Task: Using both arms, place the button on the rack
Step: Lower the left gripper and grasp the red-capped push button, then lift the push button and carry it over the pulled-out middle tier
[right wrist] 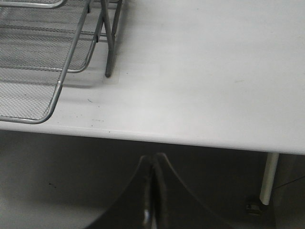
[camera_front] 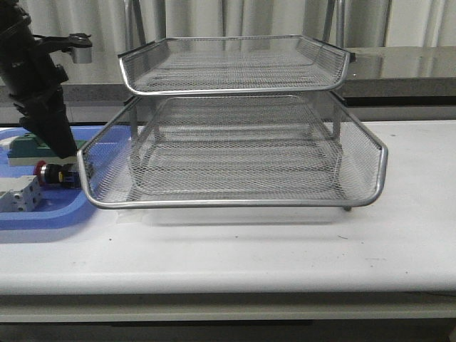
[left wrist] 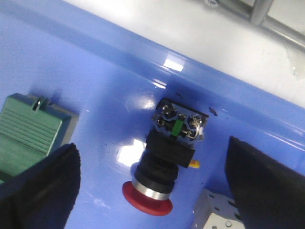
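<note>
The button (left wrist: 164,164) lies on its side in the blue tray (left wrist: 95,95), red head toward the left, terminal block toward the rack. In the front view the button (camera_front: 51,173) shows just under my left arm (camera_front: 35,78). My left gripper (left wrist: 152,183) hangs open over it, one black finger on each side, not touching. The silver wire-mesh rack (camera_front: 235,142) stands in the middle of the table. My right gripper (right wrist: 153,164) is shut and empty, held off the table's front edge, out of the front view.
A green block (left wrist: 28,133) and a white-grey terminal block (left wrist: 214,212) lie in the blue tray beside the button. The rack's leg (right wrist: 109,52) and lower rim (right wrist: 62,86) stand near the white table's (right wrist: 200,71) front right part.
</note>
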Motion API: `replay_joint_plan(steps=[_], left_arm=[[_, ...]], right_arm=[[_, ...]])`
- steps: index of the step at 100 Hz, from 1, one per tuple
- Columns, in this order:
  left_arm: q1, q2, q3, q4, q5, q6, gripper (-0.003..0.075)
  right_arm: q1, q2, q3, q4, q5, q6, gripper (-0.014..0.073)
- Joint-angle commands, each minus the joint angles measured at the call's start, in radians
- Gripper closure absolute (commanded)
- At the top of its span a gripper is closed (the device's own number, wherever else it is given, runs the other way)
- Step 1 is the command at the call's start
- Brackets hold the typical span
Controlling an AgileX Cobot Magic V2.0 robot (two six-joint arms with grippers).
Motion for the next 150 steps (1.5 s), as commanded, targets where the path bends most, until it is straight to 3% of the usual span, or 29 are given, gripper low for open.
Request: replay_joint_plan(steps=[1,101,113,132,150], left_arm=[[-0.007,-0.047,-0.032,-0.034,-0.014,0.005,0.0135],[-0.036,0.059,-0.032,-0.044,-0.061,0.005,0.0149],[-0.036,0.059,-0.032,-0.042,-0.046,0.005,0.026],[-0.036,0.059,-0.034,-0.027,-0.029,0.005,0.0554],[-0.036,0.059,-0.085,-0.027,0.055,0.005,0.0741]], right_arm=[[0.0,0.003,-0.032,-0.005,-0.057,0.001,0.0662],[0.0,0.003,-0.032,-0.005,-0.057,0.001,0.0662],[0.0,0.003,-0.032,-0.005,-0.057,0.001,0.0662],[0.0,0.003,-0.032,-0.005,-0.057,0.001,0.0662],[0.0,0.003,-0.032,-0.005,-0.057,0.001,0.0662]])
